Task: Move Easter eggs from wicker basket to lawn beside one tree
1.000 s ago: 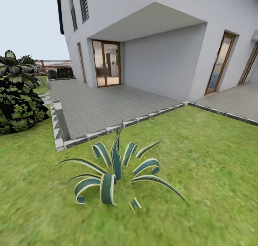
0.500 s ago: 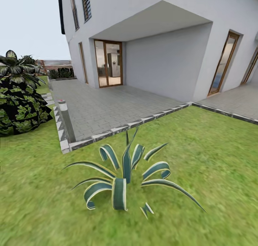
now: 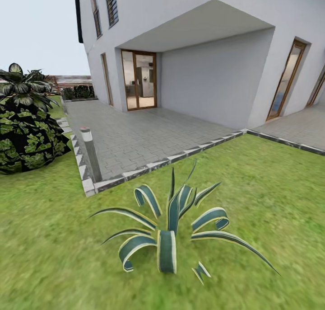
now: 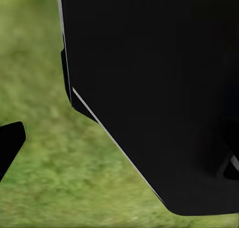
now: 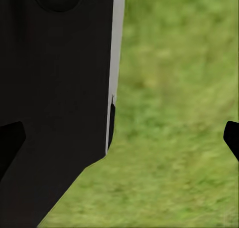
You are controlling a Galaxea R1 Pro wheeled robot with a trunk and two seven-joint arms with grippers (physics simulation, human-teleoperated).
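Lawn (image 3: 271, 188), mottled green grass, surrounds a striped agave (image 3: 174, 224).

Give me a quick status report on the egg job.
Robot on the lawn, facing the house. Hand states unreadable in both wrist views. Striped agave directly ahead, dark leafy bush at far left.

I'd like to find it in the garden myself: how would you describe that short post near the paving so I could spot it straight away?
Start at the grey house and its paved terrace. Follow the stone edging to the terrace's near corner by the lawn. There stands the short post, a slim grey upright with a pale cap, unlike the striped spiky plant and the dark leafy bush.
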